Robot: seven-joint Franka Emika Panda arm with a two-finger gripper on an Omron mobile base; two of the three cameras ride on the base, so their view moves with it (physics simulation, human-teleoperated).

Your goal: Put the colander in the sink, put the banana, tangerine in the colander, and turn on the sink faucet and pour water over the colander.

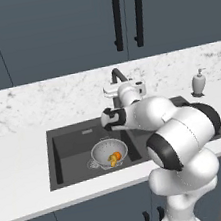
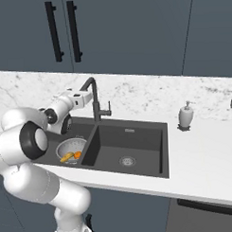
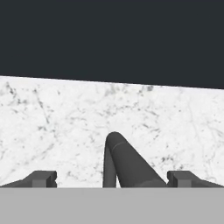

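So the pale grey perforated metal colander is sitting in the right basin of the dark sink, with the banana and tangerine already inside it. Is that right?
Not quite: the pale grey perforated metal colander sits in the left basin of the dark charcoal double-basin sink, not the right. The left base view shows it left of the centre divider. The yellow banana and the orange tangerine are indeed inside it.

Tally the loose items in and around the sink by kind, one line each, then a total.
Fruit: 2, the banana and the tangerine, both in the colander.
Colander: 1, in the sink.
Soap dispenser: 1, on the counter.
Total: 4
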